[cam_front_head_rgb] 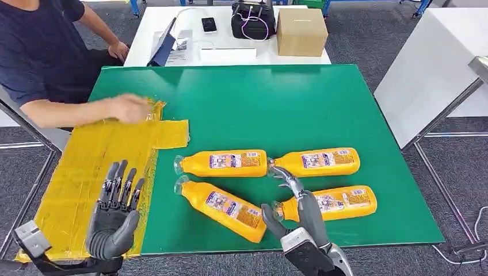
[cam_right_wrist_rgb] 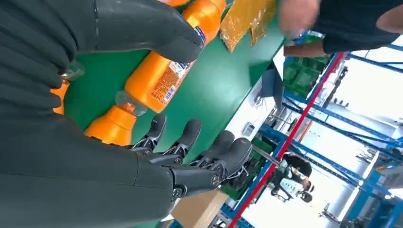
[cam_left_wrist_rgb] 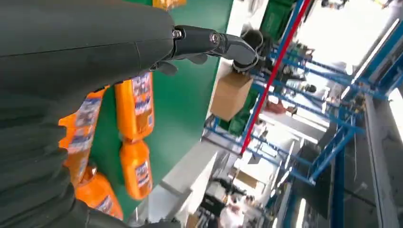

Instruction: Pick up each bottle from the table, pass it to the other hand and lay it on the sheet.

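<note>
Head view | glossy orange plastic bottles (cam_front_head_rgb: 224, 163); crinkled yellow sheet (cam_front_head_rgb: 86, 167); green table (cam_front_head_rgb: 276, 109)

Your head camera sat high on the body and looked forward and down over the green table (cam_front_head_rgb: 322, 115), near edge at the bottom of frame, far edge toward the white desk (cam_front_head_rgb: 144, 34). Your left wrist camera rode close behind the left hand (cam_left_wrist_rgb: 85, 42), turned on its side, facing across the table to the cardboard box (cam_left_wrist_rgb: 230, 95). Your right wrist camera sat equally close behind the right hand (cam_right_wrist_rgb: 95, 171), also turned. All three views shared the orange bottles (cam_front_head_rgb: 224, 163) and the green surface.
</note>
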